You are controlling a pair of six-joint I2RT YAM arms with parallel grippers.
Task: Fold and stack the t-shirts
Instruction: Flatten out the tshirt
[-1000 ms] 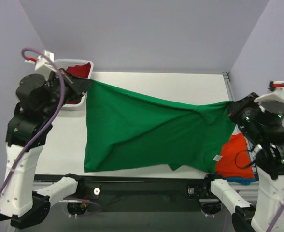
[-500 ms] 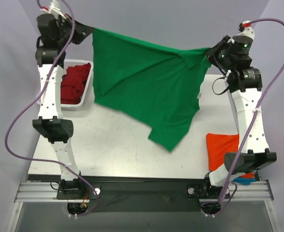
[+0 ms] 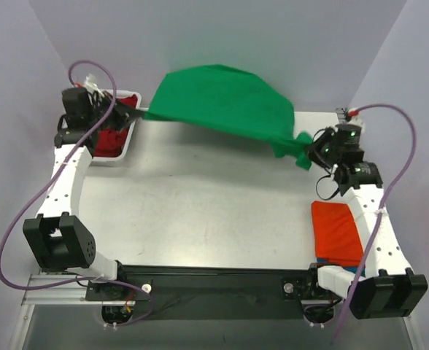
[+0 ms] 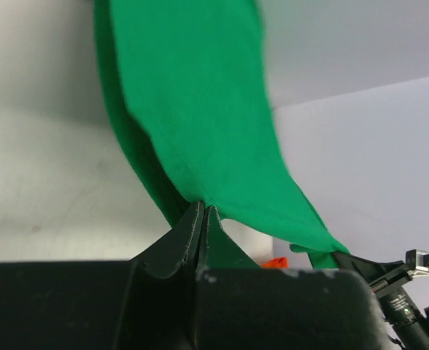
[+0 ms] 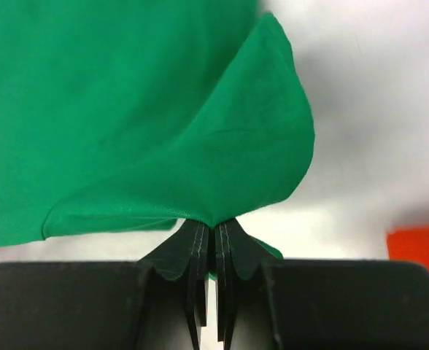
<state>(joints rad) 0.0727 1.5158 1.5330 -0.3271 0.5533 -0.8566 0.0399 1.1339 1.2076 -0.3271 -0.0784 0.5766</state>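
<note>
Only the overhead view takes in the whole green t-shirt (image 3: 222, 98). It is slung in the air over the far edge of the table (image 3: 200, 211), billowing upward between the two arms. One end meets the left gripper (image 3: 140, 114) by the basket (image 3: 130, 140), and a bunched end meets the right gripper (image 3: 309, 146) near the table's right side.

The wrist cameras show what the overhead view cannot. In the left wrist view the left gripper (image 4: 202, 215) is clenched on a fold of the green cloth (image 4: 192, 109). In the right wrist view the right gripper (image 5: 212, 230) pinches the edge of the fabric (image 5: 127, 109) just as tightly.

The orange shirt (image 3: 337, 233) lies folded flat on the table's near right side. It shows as a corner in the right wrist view (image 5: 417, 251). The dark red shirt (image 3: 106, 140) lies crumpled in the basket and appears only from above.

Four shirts show in all: one green, one orange, one dark red and a blue one under the orange. There are two arms, each with one gripper, and one white basket.

The table is plain white with a dark rail along its near edge. Pale lilac walls (image 3: 273, 44) close in on three sides.
</note>
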